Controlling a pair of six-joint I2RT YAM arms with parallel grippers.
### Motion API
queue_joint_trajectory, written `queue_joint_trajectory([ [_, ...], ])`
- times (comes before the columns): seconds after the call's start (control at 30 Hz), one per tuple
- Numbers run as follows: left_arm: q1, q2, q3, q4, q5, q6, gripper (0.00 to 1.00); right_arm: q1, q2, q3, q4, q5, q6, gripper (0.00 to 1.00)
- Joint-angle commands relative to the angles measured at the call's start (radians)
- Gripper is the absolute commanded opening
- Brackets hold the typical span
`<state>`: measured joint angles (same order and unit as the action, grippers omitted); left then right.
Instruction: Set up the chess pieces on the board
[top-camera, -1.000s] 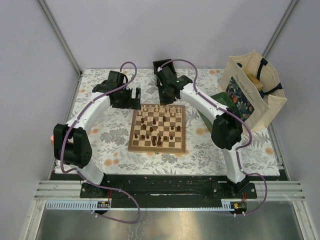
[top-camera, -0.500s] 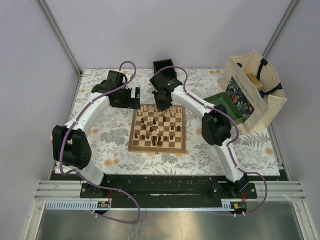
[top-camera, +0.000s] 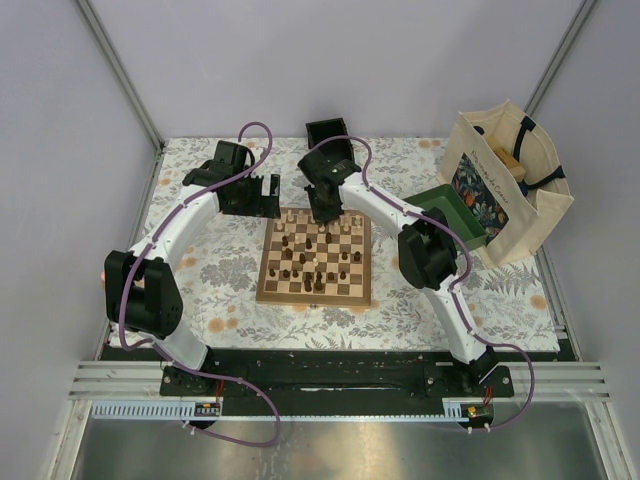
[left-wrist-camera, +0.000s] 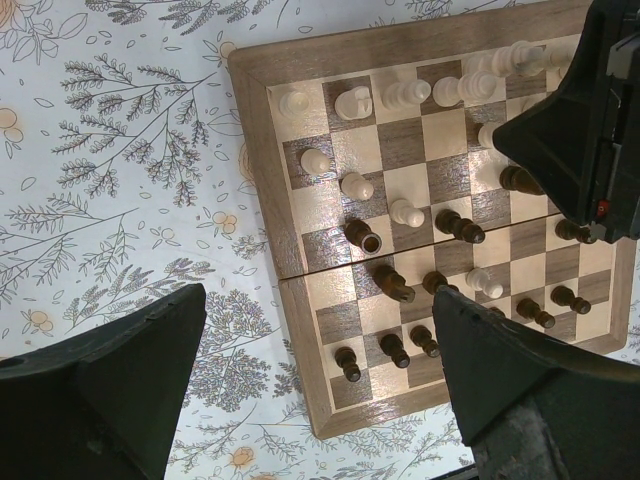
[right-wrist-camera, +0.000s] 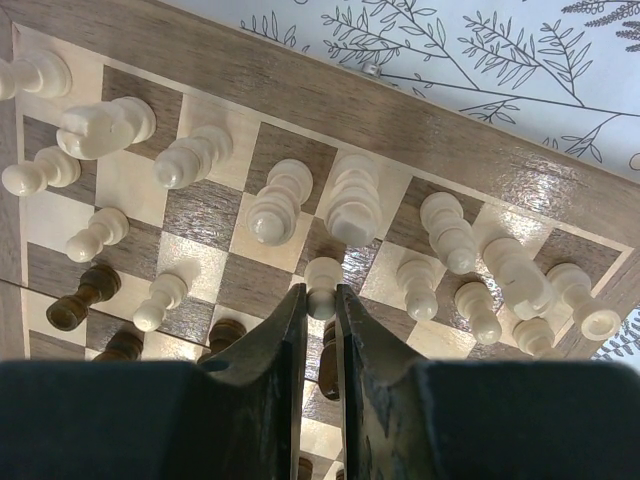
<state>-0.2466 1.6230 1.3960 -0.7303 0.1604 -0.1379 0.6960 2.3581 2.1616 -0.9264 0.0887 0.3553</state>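
Note:
The board (top-camera: 263, 289) lies in the middle of the flowered table with cream chess pieces (top-camera: 318, 218) mostly along its far rows and dark chess pieces (top-camera: 310, 276) scattered nearer. My right gripper (top-camera: 325, 211) points down over the far middle of the board, shut on a cream pawn (right-wrist-camera: 322, 286) just in front of a tall cream piece (right-wrist-camera: 352, 207). Whether the pawn touches the board (right-wrist-camera: 400, 112) I cannot tell. My left gripper (top-camera: 262, 197) hangs open above the board's far left corner (left-wrist-camera: 262, 180), its fingers (left-wrist-camera: 120, 380) wide apart with nothing between them.
A green tray (top-camera: 456, 206) and a cream tote bag (top-camera: 508, 182) stand at the right. A small black box (top-camera: 328, 133) sits behind the board near the back wall. The table's edges run along a metal frame.
The right arm has come down over the board's far middle, the cream pawn still in its jaws. The left arm has not moved.

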Motion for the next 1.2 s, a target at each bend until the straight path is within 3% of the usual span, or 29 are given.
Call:
queue_joint_trajectory([
  [0.0,0.004,-0.037,-0.009,0.031,-0.013,0.012,0.99,0.011,0.006,0.052,-0.009,0.032,-0.015,0.23],
  [0.7,0.006,-0.041,-0.008,0.025,-0.012,0.014,0.99,0.013,-0.036,0.078,-0.032,0.0,-0.026,0.36],
  [1.03,0.004,-0.055,-0.009,0.028,-0.036,0.009,0.99,0.053,-0.316,-0.209,0.083,-0.055,-0.022,0.4],
  [1.17,0.004,-0.06,-0.011,0.029,-0.042,0.004,0.99,0.077,-0.356,-0.304,0.104,-0.086,-0.009,0.42],
])
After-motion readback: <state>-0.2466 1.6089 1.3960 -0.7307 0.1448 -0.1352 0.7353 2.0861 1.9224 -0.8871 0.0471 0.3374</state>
